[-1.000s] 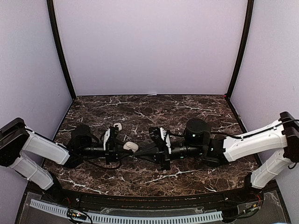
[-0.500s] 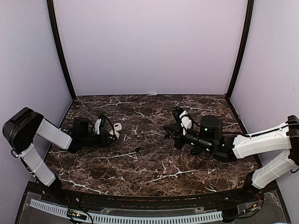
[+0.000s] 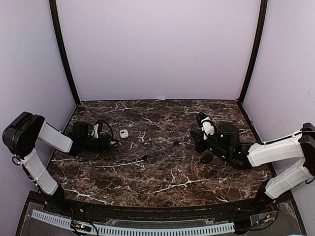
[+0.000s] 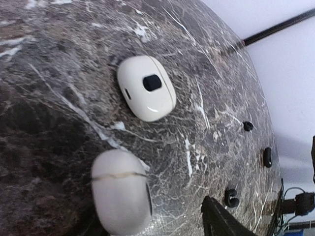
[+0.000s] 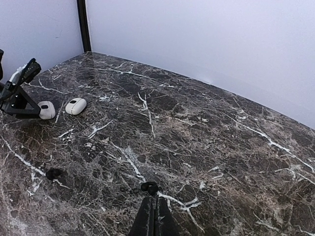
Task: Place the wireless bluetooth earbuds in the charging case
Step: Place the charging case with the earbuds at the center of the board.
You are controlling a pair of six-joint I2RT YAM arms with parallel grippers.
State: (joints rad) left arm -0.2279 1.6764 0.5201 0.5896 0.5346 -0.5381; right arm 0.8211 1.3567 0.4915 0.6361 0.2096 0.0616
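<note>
Two closed white charging cases lie at the table's left. The one with a dark oval mark (image 4: 146,87) (image 3: 124,133) lies alone. The other case (image 4: 120,191) (image 5: 47,110) lies on the marble by my left gripper (image 3: 111,142), whose jaws stand apart; one dark finger (image 4: 221,221) shows well clear of it. Two black earbuds lie loose mid-table. One earbud (image 5: 149,187) (image 3: 175,143) appears just beyond my right gripper (image 5: 155,200), which is shut on nothing. The other earbud (image 5: 53,173) (image 3: 145,158) lies nearer the front.
A dark oval object (image 3: 206,158), perhaps a black case, lies beside the right arm. Pale walls with black corner posts (image 3: 64,54) close in the dark marble table (image 3: 162,187) on three sides.
Both grippers have drawn apart from the table's middle. The left arm carried a white case back left beside the other case and opened its jaws. The right arm withdrew to the right.
</note>
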